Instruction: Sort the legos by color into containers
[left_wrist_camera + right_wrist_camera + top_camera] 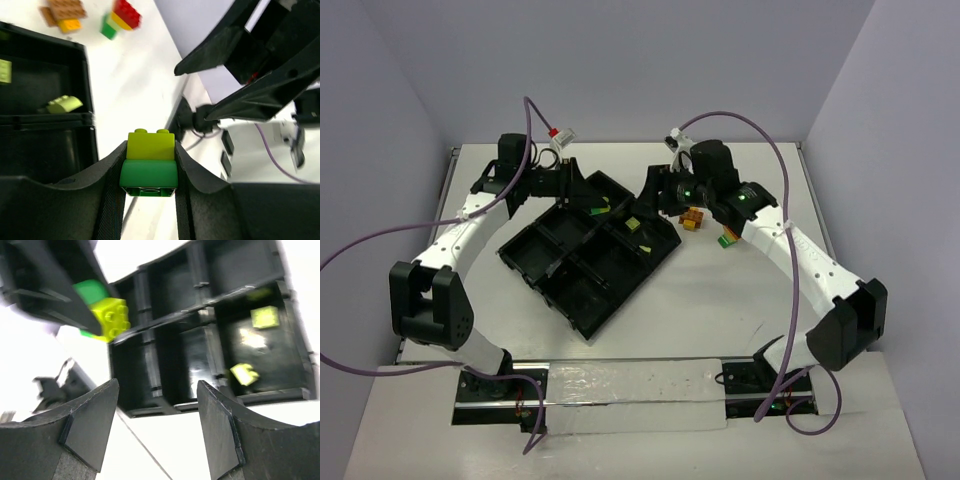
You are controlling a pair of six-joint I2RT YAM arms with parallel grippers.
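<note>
My left gripper point(150, 172) is shut on a two-brick stack, a yellow-green brick point(150, 145) on a green one point(149, 174). It holds the stack above the far corner of the black tray point(552, 272); in the top view the gripper point(582, 188) is there. My right gripper point(157, 422) is open and empty, facing the left one over the tray's far right edge point(656, 192). The held stack point(111, 316) shows in the right wrist view. Yellow-green bricks point(632, 225) lie in the tray's right compartment point(264, 316). Loose orange and yellow bricks point(692, 218) and green and red ones point(727, 238) lie on the table.
The tray point(87, 80) sits turned diagonally mid-table. A pale brick point(64, 103) lies in its compartment near my left gripper. The loose bricks point(65, 12) lie just right of the tray, under my right arm. Grey walls close in the table behind and at both sides.
</note>
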